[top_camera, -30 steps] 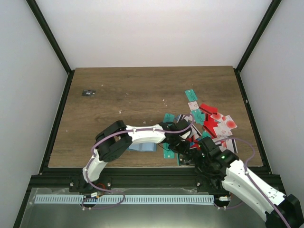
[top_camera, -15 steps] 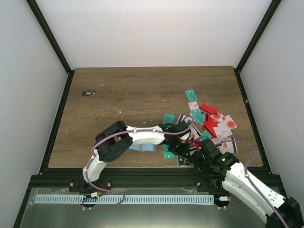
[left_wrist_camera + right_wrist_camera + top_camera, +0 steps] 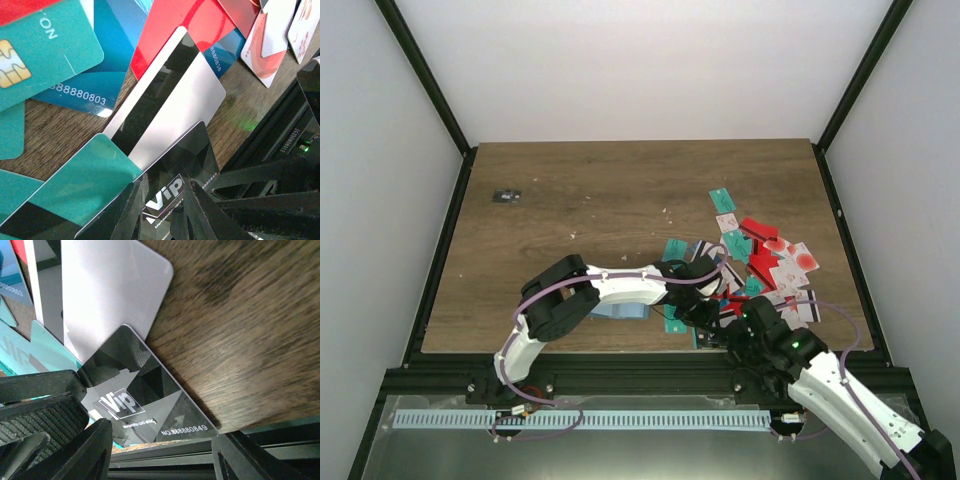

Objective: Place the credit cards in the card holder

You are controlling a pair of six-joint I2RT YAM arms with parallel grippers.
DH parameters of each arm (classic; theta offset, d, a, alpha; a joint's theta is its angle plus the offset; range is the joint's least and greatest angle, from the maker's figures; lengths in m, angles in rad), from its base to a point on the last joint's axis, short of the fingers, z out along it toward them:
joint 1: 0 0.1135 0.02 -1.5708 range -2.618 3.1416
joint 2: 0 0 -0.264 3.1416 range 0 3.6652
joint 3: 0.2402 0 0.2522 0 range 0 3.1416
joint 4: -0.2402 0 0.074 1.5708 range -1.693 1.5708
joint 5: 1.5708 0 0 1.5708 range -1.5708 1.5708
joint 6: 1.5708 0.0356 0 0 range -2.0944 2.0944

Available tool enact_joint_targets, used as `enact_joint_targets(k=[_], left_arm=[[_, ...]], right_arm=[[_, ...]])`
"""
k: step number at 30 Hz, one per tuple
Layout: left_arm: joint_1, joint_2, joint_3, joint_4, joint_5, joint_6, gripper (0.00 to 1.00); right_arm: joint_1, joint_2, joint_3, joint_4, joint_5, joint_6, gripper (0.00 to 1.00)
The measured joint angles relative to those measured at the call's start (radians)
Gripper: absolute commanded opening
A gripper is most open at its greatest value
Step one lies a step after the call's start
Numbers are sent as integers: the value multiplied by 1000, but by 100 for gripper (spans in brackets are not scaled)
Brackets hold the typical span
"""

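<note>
Near-right corner of the bench (image 3: 620, 190): both arms are converging on the near end of a loose heap of credit cards (image 3: 765, 262). The cards are mostly teal and red with some white, fanning from the far right down toward the near edge.
Left pincer (image 3: 165, 194): reaching across from the left, it is standing part open over a black VIP card (image 3: 187, 157) and is not pinching it.
Right pincer (image 3: 162, 434): its jaws are standing apart on either side of the same black card's numbered edge, and nothing is clamping yet.
Black card's neighbours: a white card with a dark stripe (image 3: 172, 95) is lying partly beneath it, and a teal card (image 3: 75, 185) is sitting just beside it.
Card holder (image 3: 620, 309): the blue-grey wallet is lying flat near the near edge, left of the heap. It is half hidden under the left arm and apart from both pincers.
Holder contents: no card is showing in it from above. Its pockets are not visible, so I cannot tell whether any are filled.
Progress: judging by the full heap, the job is looking barely begun. One card is being singled out, and every visible card is waiting to go in.
Elsewhere: a tiny black object (image 3: 506, 196) is sitting alone at the far left.
</note>
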Motion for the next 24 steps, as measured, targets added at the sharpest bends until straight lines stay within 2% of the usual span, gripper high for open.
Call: enact_joint_targets(k=[9,14,24], left_arm=[[-5,0,-1,0,1,1,24],[-5,0,3,-3,-2,5,27],[0,0,96,-68,-16,39,27]], right_arm=[[0,-8,-1,2,-7,-1,54],[1,-24,1,-5,-16,-4,54],[1,-85,2,-14,-32,1,54]])
